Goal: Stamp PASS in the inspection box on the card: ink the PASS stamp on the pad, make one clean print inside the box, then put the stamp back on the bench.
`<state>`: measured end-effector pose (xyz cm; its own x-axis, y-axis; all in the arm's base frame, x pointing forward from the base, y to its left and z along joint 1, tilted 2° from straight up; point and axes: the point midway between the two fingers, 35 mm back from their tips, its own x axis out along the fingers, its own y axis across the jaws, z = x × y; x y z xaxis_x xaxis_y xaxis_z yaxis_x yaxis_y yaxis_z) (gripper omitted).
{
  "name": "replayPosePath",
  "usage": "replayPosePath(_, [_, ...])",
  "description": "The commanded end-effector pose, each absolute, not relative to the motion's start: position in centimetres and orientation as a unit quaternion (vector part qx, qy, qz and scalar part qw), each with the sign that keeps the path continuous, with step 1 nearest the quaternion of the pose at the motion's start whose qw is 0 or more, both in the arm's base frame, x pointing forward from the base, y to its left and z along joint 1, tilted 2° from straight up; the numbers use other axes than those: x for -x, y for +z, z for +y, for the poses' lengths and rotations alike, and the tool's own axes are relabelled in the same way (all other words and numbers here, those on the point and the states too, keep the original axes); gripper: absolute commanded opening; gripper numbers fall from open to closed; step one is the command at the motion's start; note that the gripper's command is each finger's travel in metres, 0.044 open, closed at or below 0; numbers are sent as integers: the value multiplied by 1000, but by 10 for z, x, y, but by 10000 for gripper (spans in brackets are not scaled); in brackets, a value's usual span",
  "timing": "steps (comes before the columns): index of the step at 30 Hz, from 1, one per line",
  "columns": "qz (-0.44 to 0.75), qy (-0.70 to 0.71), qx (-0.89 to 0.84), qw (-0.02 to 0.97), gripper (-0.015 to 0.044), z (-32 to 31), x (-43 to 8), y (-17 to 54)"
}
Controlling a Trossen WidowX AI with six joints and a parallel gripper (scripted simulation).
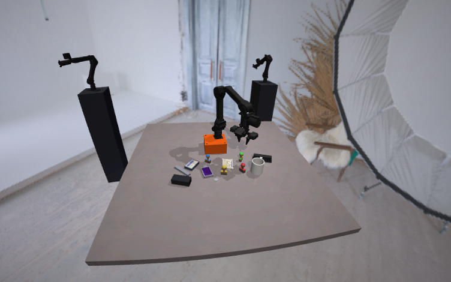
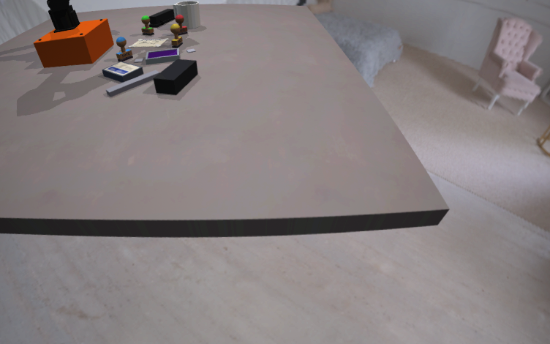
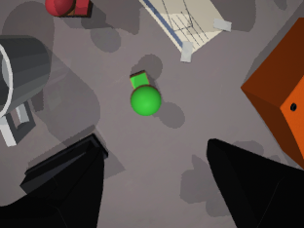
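Note:
My gripper is open and empty, raised above and behind the green-knobbed stamp. That stamp stands upright on the table beside the card. The card is taped down and carries dark lines; I cannot tell whether a print is among them. The purple ink pad lies open near the card. Red, yellow and blue stamps also stand upright. The green stamp's wording is not readable.
A grey mug and black stapler-like object stand beyond the red stamp. A black block, grey bar and flat box lie opposite. My orange base is behind the card.

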<state>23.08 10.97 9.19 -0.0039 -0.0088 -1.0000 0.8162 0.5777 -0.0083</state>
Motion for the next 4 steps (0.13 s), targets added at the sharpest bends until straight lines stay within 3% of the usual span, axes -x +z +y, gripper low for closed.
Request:
replayPosePath(1, [628, -328, -321, 628, 265, 110, -231, 92])
replayPosePath(4, [628, -328, -321, 628, 265, 110, -231, 92])
